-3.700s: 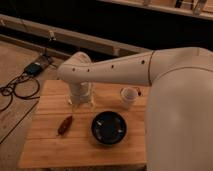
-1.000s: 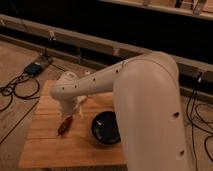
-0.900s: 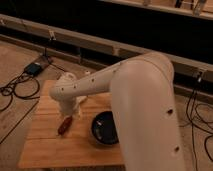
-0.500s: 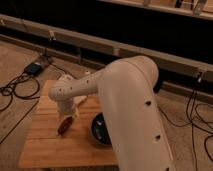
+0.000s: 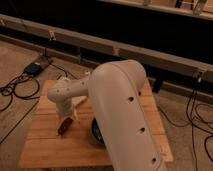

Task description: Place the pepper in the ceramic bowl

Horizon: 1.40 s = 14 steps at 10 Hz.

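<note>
I'm holding the gripper (image 5: 69, 115) directly over the pepper (image 5: 63, 127), which is lying slanted lower-left to upper-right; I can't tell its grip.

One light wooden slatted table (image 5: 50, 150) is in view. On it lies one small slender dark red-brown pepper (image 5: 63, 127) and one round glossy black ceramic bowl (image 5: 95, 136), mostly hidden. One bulky white robot arm (image 5: 120, 110) reaches over the table, ending in one gripper (image 5: 67, 119) just above the pepper. On the floor sits one small bluish box (image 5: 34, 68) among several black cables (image 5: 15, 92), too tangled to count.
</note>
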Tool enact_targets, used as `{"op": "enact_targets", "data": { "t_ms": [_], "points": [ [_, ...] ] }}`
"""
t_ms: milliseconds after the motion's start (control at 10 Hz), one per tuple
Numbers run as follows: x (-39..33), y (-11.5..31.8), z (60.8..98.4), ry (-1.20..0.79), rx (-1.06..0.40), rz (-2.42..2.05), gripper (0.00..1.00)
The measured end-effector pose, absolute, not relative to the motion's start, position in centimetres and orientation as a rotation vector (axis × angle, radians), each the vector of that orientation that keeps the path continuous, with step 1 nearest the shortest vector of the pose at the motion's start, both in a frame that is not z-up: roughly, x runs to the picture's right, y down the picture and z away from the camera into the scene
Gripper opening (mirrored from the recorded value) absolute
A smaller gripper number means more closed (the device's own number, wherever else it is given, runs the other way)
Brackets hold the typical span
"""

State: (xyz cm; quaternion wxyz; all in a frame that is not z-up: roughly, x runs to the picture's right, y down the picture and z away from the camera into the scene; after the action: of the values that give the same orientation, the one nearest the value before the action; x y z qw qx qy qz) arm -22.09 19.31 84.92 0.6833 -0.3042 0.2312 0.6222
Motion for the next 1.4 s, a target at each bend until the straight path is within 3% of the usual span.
{"op": "enact_targets", "data": {
  "t_ms": [200,300,800,900,1400],
  "points": [
    [-22.2,19.7,85.4,0.534,-0.686,1.389,0.65],
    [-22.0,19.9,85.5,0.547,-0.683,1.381,0.60],
    [-21.3,19.5,84.5,0.568,-0.684,1.365,0.08],
    [-21.3,19.2,84.2,0.567,-0.684,1.366,0.03],
    [-17.9,15.8,82.9,0.563,-0.650,1.417,0.00]
  ]
}}
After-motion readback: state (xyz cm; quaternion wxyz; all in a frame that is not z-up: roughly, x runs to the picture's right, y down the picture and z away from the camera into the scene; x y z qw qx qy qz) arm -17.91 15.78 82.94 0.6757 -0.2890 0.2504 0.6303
